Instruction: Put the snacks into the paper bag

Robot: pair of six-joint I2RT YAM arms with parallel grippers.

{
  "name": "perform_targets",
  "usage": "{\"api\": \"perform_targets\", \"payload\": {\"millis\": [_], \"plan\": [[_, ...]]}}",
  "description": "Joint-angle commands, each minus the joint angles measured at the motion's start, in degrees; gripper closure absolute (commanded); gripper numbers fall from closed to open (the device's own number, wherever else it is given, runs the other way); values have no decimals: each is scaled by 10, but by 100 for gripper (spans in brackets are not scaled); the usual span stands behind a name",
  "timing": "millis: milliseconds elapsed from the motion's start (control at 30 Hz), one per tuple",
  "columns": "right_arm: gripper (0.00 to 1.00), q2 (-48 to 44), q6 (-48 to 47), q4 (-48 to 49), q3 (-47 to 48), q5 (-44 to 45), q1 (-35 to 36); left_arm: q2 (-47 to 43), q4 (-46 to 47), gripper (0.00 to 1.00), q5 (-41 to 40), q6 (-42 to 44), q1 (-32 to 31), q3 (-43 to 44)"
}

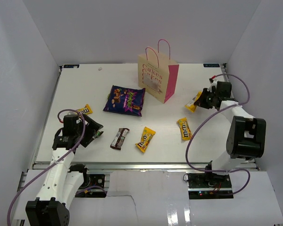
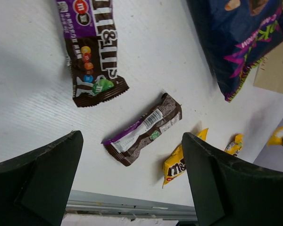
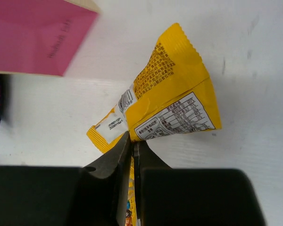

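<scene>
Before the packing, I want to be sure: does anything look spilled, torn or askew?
Nothing stands out. The paper bag stands upright, the loose snacks lie flat and intact, and the right tool pinches a yellow pack by its edge.

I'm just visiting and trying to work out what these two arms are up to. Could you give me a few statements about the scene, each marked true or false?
1. The right gripper is pinching a yellow packet by its edge. True.
2. The left gripper is clamped on the brown bar. False: its jaws stand wide open and hold nothing, and the bar lies on the table below it.
3. The paper bag stands upright. True.
4. The large purple bag is inside the paper bag. False: it lies flat on the table beside the paper bag.
</scene>
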Motion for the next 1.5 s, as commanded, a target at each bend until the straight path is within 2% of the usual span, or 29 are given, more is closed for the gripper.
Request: {"api": "perform_targets", "payload": {"millis": [0, 100, 233, 400, 500, 633, 733, 900, 1133, 1333, 1467], "plan": [[92, -104, -123, 95, 27, -113, 6, 10, -31, 4, -46, -39, 1, 9], [92, -136, -204, 105, 92, -144, 47, 24, -28, 4, -49, -46, 1, 6], [92, -120, -287, 75, 206, -94, 138, 39, -18, 4, -47, -44, 1, 4], [92, -39, -345, 75, 351, 50, 241, 47, -13, 4, -56, -38, 1, 10], [92, 10, -365, 98, 407, 144, 278, 47, -14, 4, -59, -35, 1, 12], [92, 47, -385, 140, 425, 242, 305, 42, -14, 4, -60, -34, 1, 10], [92, 51, -392, 167, 413, 267, 315, 41, -13, 4, -57, -34, 1, 7], [92, 53, -392, 172, 401, 262, 321, 46, -7, 4, -48, -34, 1, -3], [92, -24, -360, 142, 379, 112, 320, 47, -3, 4, -46, -28, 1, -4], [92, -57, -342, 130, 393, 105, 318, 49, 3, 4, -41, -25, 1, -6], [92, -44, -346, 133, 421, 159, 314, 47, 3, 4, -39, -25, 1, -7]]}}
